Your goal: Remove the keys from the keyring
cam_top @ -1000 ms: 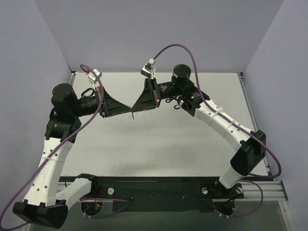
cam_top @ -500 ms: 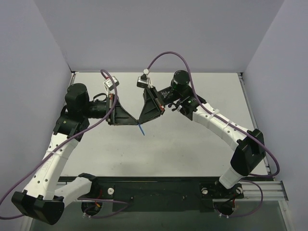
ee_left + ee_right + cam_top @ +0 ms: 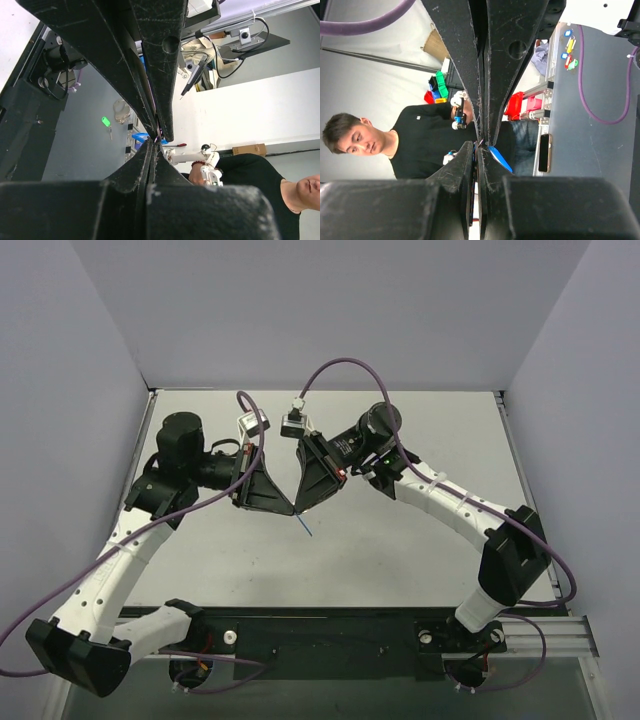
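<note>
My left gripper and right gripper meet tip to tip above the middle of the table, both shut. The keyring is pinched where the tips meet. Its blue oblong tag hangs free just below them. In the right wrist view the tag slants down to the right of my shut right gripper, with the left fingers coming in from above. In the left wrist view my left gripper is shut against the right fingers. The silver key is hidden between the fingertips.
The grey table has a raised rim at the back and sides. Purple cables loop above both wrists. The black base rail runs along the near edge. A person sits beyond the table in the wrist views.
Both grippers have moved together toward the near edge and slightly right, tips staying joined. The blue tag has gone with them and still hangs below.
</note>
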You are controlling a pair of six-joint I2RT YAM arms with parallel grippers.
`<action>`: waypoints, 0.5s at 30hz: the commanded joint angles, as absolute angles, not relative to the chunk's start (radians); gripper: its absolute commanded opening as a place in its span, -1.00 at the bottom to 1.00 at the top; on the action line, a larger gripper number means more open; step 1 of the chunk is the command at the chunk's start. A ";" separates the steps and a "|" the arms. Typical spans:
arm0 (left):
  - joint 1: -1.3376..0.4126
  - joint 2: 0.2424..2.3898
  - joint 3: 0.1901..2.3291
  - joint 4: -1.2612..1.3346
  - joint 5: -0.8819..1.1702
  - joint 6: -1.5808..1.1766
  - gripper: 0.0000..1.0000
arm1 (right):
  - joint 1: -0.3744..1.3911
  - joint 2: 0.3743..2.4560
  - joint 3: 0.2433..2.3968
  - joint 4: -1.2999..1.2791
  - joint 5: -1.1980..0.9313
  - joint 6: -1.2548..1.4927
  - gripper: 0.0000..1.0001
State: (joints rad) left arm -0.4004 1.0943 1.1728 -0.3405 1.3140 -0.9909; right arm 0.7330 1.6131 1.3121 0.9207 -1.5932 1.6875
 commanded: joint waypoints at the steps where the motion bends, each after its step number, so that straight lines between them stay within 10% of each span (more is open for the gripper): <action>1: -0.397 1.111 1.170 -0.319 1.221 -0.988 -1.00 | 0.761 1.601 1.338 1.192 -1.339 1.857 -1.00; 15: -0.272 1.062 1.210 -0.272 1.140 -1.020 -0.09 | 0.698 1.510 1.309 1.040 -1.210 1.723 -1.00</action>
